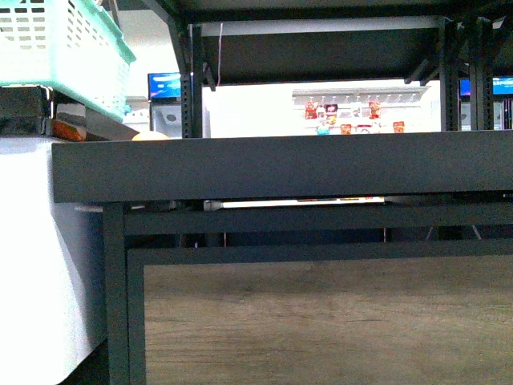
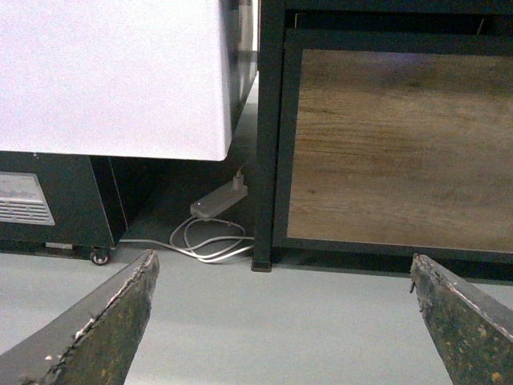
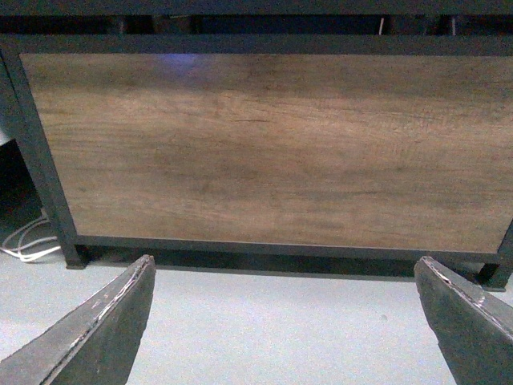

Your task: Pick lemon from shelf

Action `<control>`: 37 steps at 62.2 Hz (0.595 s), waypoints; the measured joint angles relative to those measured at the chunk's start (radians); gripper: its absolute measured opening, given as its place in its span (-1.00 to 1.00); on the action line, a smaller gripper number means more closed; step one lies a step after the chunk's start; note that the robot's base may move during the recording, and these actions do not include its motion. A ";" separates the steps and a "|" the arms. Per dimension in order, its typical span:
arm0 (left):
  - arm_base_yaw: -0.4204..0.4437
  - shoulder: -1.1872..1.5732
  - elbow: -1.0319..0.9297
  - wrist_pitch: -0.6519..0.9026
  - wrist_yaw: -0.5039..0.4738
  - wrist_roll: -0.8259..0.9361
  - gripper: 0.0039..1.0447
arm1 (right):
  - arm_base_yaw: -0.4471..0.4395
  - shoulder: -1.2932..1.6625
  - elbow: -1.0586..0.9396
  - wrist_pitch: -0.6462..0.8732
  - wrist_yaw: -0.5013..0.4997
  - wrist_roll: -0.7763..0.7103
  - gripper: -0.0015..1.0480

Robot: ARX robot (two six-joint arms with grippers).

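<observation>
Front view: the shelf (image 1: 280, 168) shows its black front lip across the frame, hiding the tray behind it. I see no lemon, only an orange sliver (image 1: 150, 135) peeking over at the left.

Left wrist view: my left gripper (image 2: 282, 258) hangs low over the floor, fingers spread and empty, near a power strip (image 2: 216, 202).

Right wrist view: my right gripper (image 3: 284, 261) is likewise spread and empty, facing the wood panel (image 3: 264, 144).

Raising an arm blind, I could clip the lip or take the wrong fruit.

front cam: sits low, staring level at the shelf (image 1: 280, 168) lip, pretty close | left wrist: angled down at floor (image 2: 240, 321) by the corner leg (image 2: 268, 160) | right wrist: square-on to the wood panel (image 3: 264, 152) | all three share that panel
</observation>
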 joint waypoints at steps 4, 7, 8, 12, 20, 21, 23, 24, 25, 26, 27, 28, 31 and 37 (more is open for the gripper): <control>0.000 0.000 0.000 0.000 0.000 0.000 0.85 | 0.000 0.000 0.000 0.000 0.000 0.000 0.86; 0.000 0.000 0.000 0.000 0.000 0.000 0.85 | 0.000 0.000 0.000 0.000 0.000 0.000 0.86; 0.000 0.000 0.000 0.000 0.000 0.000 0.85 | 0.000 0.000 0.000 0.000 0.000 0.000 0.86; 0.000 0.000 0.000 0.000 0.000 0.000 0.85 | 0.000 0.000 0.000 0.000 0.000 0.000 0.86; 0.000 0.000 0.000 0.000 0.000 0.000 0.85 | 0.000 0.000 0.000 0.000 0.000 0.000 0.86; 0.000 0.000 0.000 0.000 0.000 0.000 0.85 | 0.000 0.000 0.000 0.000 0.000 0.000 0.86; 0.000 0.000 0.000 0.000 0.000 0.000 0.85 | 0.000 0.000 0.000 0.000 0.000 0.000 0.86; 0.000 0.000 0.000 0.000 0.000 0.000 0.85 | 0.000 0.000 0.000 0.000 0.000 0.000 0.86; 0.000 0.000 0.000 0.000 0.000 0.000 0.85 | 0.000 0.000 0.000 0.000 0.000 0.000 0.86; 0.000 0.000 0.000 0.000 0.000 0.000 0.85 | 0.000 0.000 0.000 0.000 0.000 0.000 0.86; 0.000 0.000 0.000 0.000 0.000 0.000 0.85 | 0.000 0.000 0.000 0.000 0.000 0.000 0.86; 0.000 0.000 0.000 0.000 0.000 0.000 0.85 | 0.000 0.000 0.000 0.000 0.000 0.000 0.86; 0.000 0.000 0.000 0.000 0.000 0.000 0.85 | 0.000 0.000 0.000 0.000 0.000 0.000 0.86; 0.000 0.000 0.000 0.000 0.000 0.000 0.85 | 0.000 0.000 0.000 0.000 0.000 0.000 0.86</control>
